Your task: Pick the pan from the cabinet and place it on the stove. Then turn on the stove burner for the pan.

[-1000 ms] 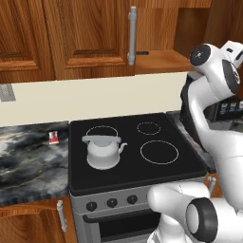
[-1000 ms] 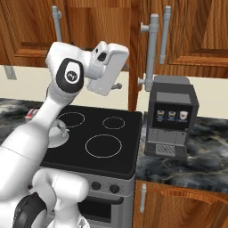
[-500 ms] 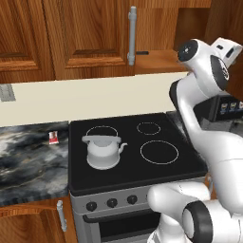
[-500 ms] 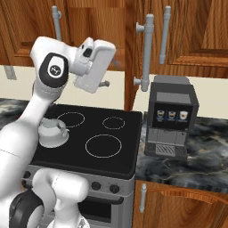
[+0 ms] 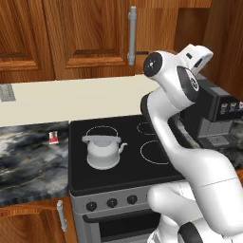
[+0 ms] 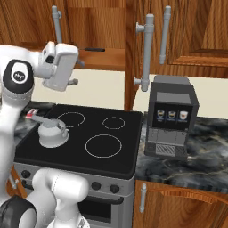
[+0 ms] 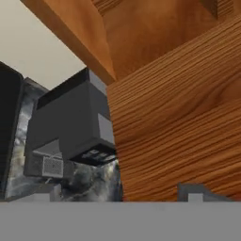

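Note:
The cabinet (image 5: pixel 90 33) has its right door (image 6: pixel 131 49) swung open, seen edge-on in the right base view. On its shelf lies a thin dark handle (image 6: pixel 93 49) of the pan (image 5: pixel 142 52); the pan's round body is hidden. My gripper (image 6: pixel 76 72) hangs in front of the shelf, just below that handle, open and holding nothing. In the hand view my gripper (image 7: pixel 113 195) looks past the door's wood. The stove (image 5: pixel 123 175) lies below, and one mid-sized white ring (image 6: pixel 71 119) sits behind the kettle.
A white kettle (image 5: pixel 102 152) stands on the stove's front left. A black coffee machine (image 6: pixel 171 118) sits on the marble counter (image 6: pixel 196 156) to the right, close under the open door. Black knobs (image 5: pixel 111 203) line the stove front. A small red packet (image 5: pixel 53 137) lies on the left counter.
The arm has swung the hand leftward toward the open cabinet shelf. The fingers have stayed open. Kettle and pan handle have not moved.

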Robot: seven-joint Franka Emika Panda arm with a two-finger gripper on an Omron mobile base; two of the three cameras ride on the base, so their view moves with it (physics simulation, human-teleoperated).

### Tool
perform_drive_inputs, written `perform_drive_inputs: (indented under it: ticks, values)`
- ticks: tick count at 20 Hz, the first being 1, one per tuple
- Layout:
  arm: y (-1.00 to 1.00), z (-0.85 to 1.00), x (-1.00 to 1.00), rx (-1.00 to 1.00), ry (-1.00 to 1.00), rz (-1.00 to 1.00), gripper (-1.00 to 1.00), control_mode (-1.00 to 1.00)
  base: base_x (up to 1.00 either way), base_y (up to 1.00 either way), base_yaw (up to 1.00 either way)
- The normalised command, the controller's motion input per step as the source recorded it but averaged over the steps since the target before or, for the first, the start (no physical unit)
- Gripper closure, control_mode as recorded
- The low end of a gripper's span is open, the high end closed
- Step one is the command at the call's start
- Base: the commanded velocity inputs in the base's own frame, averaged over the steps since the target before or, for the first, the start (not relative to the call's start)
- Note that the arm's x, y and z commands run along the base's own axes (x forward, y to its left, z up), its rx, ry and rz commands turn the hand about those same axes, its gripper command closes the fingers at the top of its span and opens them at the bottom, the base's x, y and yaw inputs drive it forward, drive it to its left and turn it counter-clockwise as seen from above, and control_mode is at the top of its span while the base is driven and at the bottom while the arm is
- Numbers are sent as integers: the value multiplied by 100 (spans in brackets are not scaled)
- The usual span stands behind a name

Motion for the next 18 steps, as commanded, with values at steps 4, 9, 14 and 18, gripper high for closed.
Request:
perform_drive_inputs:
  ticks: [4,9,14,18]
  values:
    - [65,0,12,13,-17,15,-100,-100,0,0,0]
    - [58,0,22,17,-18,19,-100,-100,0,0,0]
    - [52,0,18,19,-25,24,-100,-100,0,0,0]
    - [38,0,24,23,-28,29,-100,-100,0,0,0]
